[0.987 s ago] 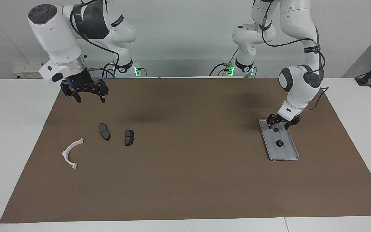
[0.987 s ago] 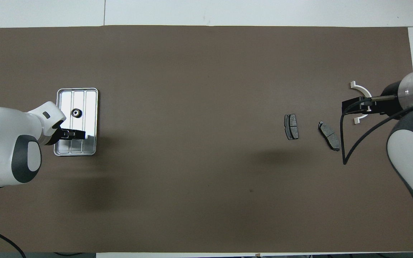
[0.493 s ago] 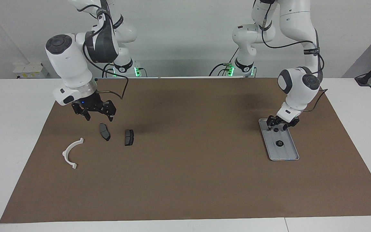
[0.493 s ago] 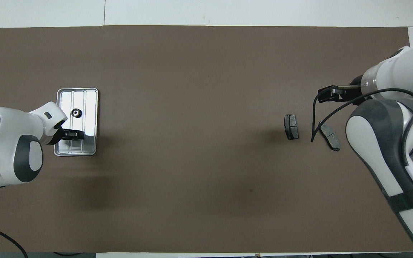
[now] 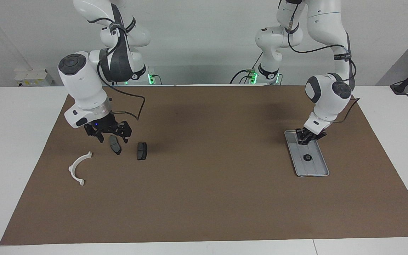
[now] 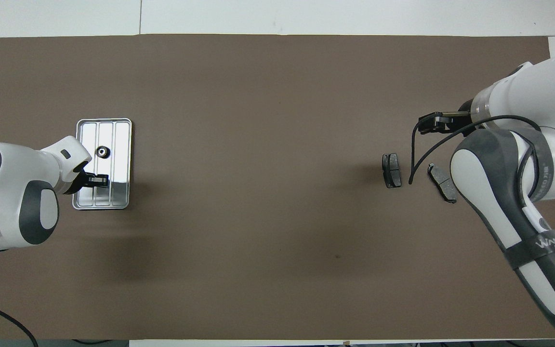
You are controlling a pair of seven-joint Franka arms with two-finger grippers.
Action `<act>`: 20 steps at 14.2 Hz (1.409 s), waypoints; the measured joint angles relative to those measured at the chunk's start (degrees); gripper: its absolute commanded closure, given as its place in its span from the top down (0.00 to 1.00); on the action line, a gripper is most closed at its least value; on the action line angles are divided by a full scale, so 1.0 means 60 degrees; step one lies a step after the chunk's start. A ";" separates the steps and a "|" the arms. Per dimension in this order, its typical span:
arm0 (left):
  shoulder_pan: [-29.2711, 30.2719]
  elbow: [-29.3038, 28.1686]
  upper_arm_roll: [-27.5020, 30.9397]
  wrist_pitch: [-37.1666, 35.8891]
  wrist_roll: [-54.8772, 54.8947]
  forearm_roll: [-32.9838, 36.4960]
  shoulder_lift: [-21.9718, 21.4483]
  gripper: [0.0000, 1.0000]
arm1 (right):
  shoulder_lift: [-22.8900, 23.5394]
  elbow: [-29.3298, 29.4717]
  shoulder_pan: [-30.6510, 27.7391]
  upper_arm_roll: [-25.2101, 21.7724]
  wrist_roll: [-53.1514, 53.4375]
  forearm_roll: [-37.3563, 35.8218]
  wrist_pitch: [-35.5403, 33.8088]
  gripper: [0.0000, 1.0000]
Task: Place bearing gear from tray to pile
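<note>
The silver-grey tray (image 5: pixel 316 167) lies toward the left arm's end of the table, also in the overhead view (image 6: pixel 121 140). A small dark gear (image 5: pixel 306 158) with a bright centre lies in it, also seen from overhead (image 6: pixel 101 152). My left gripper (image 5: pixel 304 141) is down in the tray's end nearer to the robots, fingers drawn together on a small dark part there. The pile lies toward the right arm's end: a white half-ring bracket (image 5: pixel 71 169) and two dark pads (image 5: pixel 115 147) (image 5: pixel 142 151). My right gripper (image 5: pixel 113 140) is open, high near the pads.
A brown mat (image 5: pixel 204 184) covers the table between tray and pile. From overhead, the right arm (image 6: pixel 499 183) hides the white bracket; both pads (image 6: pixel 391 170) (image 6: pixel 442 182) show. The left arm's wrist (image 6: pixel 22 193) lies beside the tray.
My right arm has swung down and away from the robots but is still high above the table. My left gripper's fingers have closed together in the tray.
</note>
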 measured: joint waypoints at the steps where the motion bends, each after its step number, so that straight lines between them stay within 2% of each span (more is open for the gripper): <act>1: -0.0019 0.0268 -0.0031 -0.0366 -0.0068 -0.0008 -0.0005 0.00 | 0.0000 0.0001 0.0000 0.0000 0.0000 0.0000 0.0001 1.00; 3: -0.0355 0.1072 -0.0110 -0.1308 -0.0976 -0.0024 -0.0042 0.00 | 0.0000 0.0002 0.0000 0.0000 0.0000 0.0000 0.0001 1.00; 5: -0.1383 0.1767 -0.0164 -0.1869 -0.2903 -0.0024 -0.0099 0.00 | 0.0000 0.0002 0.0000 0.0000 0.0000 0.0000 0.0001 1.00; 10: -0.4617 0.2117 -0.0258 -0.1877 -0.7743 -0.0007 -0.0037 0.00 | 0.0000 0.0002 -0.0012 -0.0005 0.0000 0.0000 0.0001 1.00; 13: -0.6132 0.2709 -0.0241 -0.1846 -0.9860 0.0081 0.0673 0.00 | 0.0000 0.0002 -0.0030 -0.0012 0.0000 0.0000 0.0001 1.00; 17: -0.6838 0.3908 -0.0232 -0.1505 -1.1419 0.0692 0.2206 0.00 | 0.0000 0.0002 -0.0044 -0.0020 0.0000 0.0000 0.0001 1.00; 20: -0.6908 0.4157 -0.0221 -0.1322 -1.1530 0.0740 0.2577 0.01 | 0.0000 0.0002 -0.0049 -0.0025 0.0000 0.0000 0.0001 1.00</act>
